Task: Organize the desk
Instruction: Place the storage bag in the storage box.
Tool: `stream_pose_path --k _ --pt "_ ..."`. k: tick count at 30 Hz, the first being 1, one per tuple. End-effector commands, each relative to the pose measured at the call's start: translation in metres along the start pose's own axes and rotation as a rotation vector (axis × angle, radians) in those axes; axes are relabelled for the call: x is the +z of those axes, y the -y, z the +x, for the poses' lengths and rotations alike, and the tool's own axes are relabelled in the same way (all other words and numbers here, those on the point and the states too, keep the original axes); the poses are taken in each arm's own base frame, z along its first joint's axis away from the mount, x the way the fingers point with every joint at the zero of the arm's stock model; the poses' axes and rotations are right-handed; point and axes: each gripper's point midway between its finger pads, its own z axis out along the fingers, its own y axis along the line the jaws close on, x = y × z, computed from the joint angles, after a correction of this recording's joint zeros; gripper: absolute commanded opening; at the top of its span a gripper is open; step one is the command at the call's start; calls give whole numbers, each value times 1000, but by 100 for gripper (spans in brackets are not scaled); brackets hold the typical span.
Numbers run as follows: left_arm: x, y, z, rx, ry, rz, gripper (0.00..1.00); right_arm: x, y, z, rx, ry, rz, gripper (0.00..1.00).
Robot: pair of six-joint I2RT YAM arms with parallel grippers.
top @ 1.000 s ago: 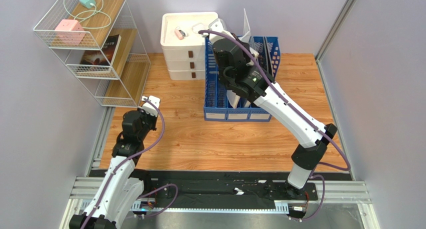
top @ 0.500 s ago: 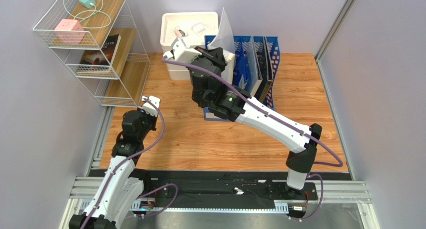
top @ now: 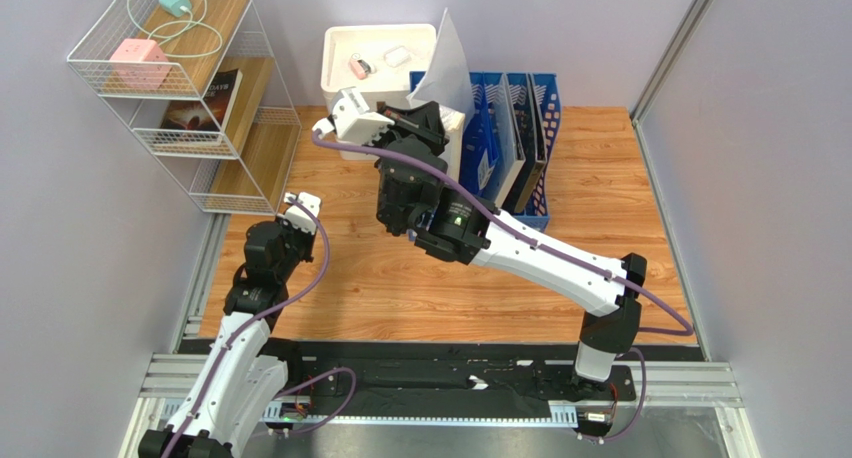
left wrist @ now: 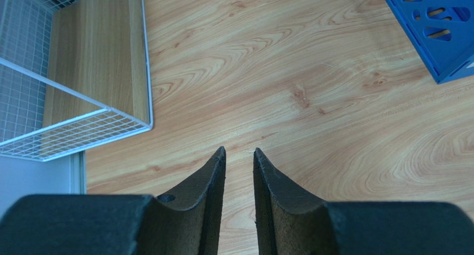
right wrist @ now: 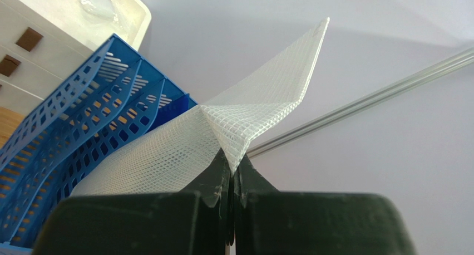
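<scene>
The right gripper (right wrist: pixel 231 167) is clamped on the translucent mesh pouch (right wrist: pixel 245 121) — it rises tilted above the blue file rack (top: pixel 520 138) at the desk's (top: pixel 400 288) far side. The left gripper (left wrist: pixel 239 155) — slightly parted, empty — hangs well apart.

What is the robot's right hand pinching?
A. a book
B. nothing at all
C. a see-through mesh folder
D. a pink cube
C: the right gripper is shut on a corner of the white mesh folder, which sticks up beside the blue file rack.
</scene>
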Motion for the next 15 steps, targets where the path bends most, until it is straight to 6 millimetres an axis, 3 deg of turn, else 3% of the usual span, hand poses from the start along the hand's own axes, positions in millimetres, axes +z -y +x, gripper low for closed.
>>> stream_pose_path --k 1,9,15 --pt "-3 -4 -19 10 48 -1 31 -21 40 -12 61 19 38 0" --pt "-4 -4 -19 8 50 0 31 -23 36 -5 60 16 33 0" --pt "-4 -5 -19 11 49 -3 31 -5 44 7 51 -15 48 0"
